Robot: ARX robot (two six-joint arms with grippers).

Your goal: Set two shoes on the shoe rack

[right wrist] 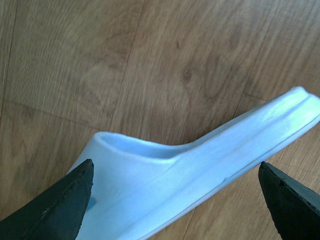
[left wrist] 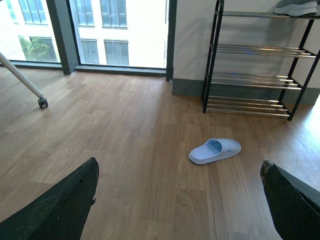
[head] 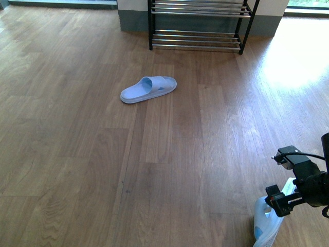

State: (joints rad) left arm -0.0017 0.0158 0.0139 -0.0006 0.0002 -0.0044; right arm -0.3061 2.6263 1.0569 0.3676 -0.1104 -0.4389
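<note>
Wood-plank floor (head: 77, 154). One pale blue rubber slide sandal (head: 149, 89) lies flat on the floor, well in front of the black-framed shoe rack with silver rod shelves (head: 198, 40), not touching it. The rack stands against the wall at the far edge of the front view. The shelves seen there are bare.

The second pale blue slide sandal (head: 266, 226) is at the lower right of the front view, tipped up on its edge, right at the right gripper (head: 280, 200). In the right wrist view its black fingers (right wrist: 60, 205) are spread wide, with the slide's sole and strap running across the gap between them. One finger overlaps the slide. Cannot tell if either pad actually presses on it.

The left gripper (left wrist: 178, 167) is not in the front view. Its wrist view shows both black fingers (left wrist: 60, 205) wide apart, nothing between them, only floor. That view looks toward the rack and the first slide.

The left wrist view also shows a grey shoe with a pale sole (left wrist: 295, 6) on the rack's top shelf, partly cut off by the frame edge. A white pole on a small caster (left wrist: 42, 102) and big windows (left wrist: 115, 30) sit off to one side.
</note>
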